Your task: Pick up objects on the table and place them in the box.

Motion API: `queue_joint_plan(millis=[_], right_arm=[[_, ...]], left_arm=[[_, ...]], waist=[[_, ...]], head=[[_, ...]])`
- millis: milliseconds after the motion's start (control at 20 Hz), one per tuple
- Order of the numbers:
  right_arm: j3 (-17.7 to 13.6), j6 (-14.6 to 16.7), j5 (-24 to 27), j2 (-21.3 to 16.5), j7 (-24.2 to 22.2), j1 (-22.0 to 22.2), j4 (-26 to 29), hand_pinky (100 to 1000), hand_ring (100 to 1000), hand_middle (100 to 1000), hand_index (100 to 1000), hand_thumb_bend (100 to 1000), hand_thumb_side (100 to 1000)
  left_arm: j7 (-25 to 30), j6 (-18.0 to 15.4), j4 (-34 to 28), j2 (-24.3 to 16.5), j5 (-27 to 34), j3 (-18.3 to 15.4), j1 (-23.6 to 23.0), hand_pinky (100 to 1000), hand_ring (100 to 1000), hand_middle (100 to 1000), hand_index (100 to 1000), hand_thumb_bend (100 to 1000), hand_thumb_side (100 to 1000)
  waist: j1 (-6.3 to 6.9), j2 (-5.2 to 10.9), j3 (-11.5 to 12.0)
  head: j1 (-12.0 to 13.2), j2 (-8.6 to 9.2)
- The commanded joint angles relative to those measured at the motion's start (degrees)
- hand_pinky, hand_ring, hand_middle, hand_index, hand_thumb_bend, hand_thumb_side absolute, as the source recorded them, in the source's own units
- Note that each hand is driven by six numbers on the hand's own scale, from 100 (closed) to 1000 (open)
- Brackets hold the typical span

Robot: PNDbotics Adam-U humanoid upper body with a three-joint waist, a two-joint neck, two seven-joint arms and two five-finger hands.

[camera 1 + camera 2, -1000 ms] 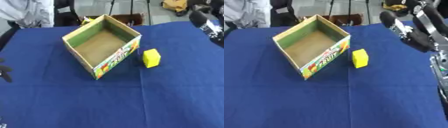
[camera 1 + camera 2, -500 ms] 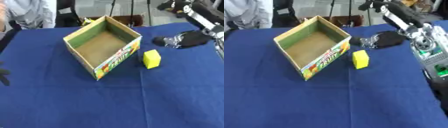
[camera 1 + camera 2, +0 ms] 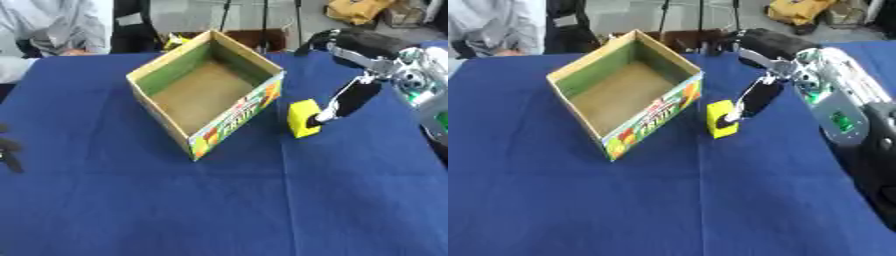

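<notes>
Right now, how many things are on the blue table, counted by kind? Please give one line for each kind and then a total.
Yellow block: 1
Open cardboard box: 1
Total: 2, both on the blue table. The box looks empty inside, and the right hand is at the block's right side.

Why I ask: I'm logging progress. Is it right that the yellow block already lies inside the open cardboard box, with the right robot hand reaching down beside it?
Not quite: the yellow block sits on the blue tablecloth just outside the open cardboard box, not inside it, as the left eye view shows. The right robot hand does reach down beside it.
</notes>
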State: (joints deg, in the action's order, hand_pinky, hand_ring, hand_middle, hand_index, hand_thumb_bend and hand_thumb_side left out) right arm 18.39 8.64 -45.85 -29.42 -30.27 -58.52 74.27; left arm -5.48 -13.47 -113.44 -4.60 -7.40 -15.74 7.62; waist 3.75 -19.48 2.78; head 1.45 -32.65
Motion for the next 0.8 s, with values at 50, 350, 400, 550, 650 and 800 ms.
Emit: queue_joint_plan(millis=[50, 350, 400, 550, 650, 800], right_arm=[[-1.51, 2.49, -2.35, 0.31, -2.62, -2.29, -3.69, 840, 949, 788, 886, 695, 275], [-3.91, 7.45, -2.7, 1.22, -7.63, -5.12, -10.37, 840, 949, 776, 882, 665, 257], [-4.34, 8.05, -2.85, 1.35, -8.45, -5.44, -10.97, 839, 949, 776, 881, 661, 255], [-5.19, 8.92, -3.18, 1.72, -10.95, -6.04, -11.96, 839, 948, 780, 886, 636, 247], [-5.41, 8.98, -3.38, 1.95, -12.63, -6.32, -12.51, 838, 947, 778, 881, 618, 244], [-5.68, 8.67, -3.67, 2.34, -15.22, -6.95, -13.41, 834, 942, 772, 877, 577, 237]], left_arm=[[0.2, -0.09, -1.15, -0.85, -0.07, -0.08, 0.21, 260, 463, 557, 881, 366, 969], [0.34, -0.07, -1.15, -0.77, -0.2, -0.03, 0.09, 257, 462, 557, 881, 365, 968], [0.35, -0.03, -1.15, -0.76, -0.23, -0.04, 0.05, 257, 462, 557, 881, 365, 968], [0.38, 0.03, -1.15, -0.74, -0.27, -0.04, 0.03, 257, 462, 557, 881, 365, 968], [0.35, 0.05, -1.15, -0.74, -0.29, -0.07, 0.06, 256, 462, 556, 881, 365, 968], [0.35, 0.12, -1.15, -0.73, -0.29, -0.06, 0.12, 257, 462, 556, 881, 364, 967]], waist=[[-0.02, 0.95, 0.03], [0.05, 0.9, -0.12], [0.04, 0.92, -0.11], [0.0, 0.95, -0.04], [-0.05, 0.94, -0.03], [-0.1, 0.91, -0.2]], head=[[-0.15, 0.51], [-0.47, 0.31], [-0.53, 0.29], [-0.61, 0.36], [-0.68, 0.4], [-0.78, 0.54]])
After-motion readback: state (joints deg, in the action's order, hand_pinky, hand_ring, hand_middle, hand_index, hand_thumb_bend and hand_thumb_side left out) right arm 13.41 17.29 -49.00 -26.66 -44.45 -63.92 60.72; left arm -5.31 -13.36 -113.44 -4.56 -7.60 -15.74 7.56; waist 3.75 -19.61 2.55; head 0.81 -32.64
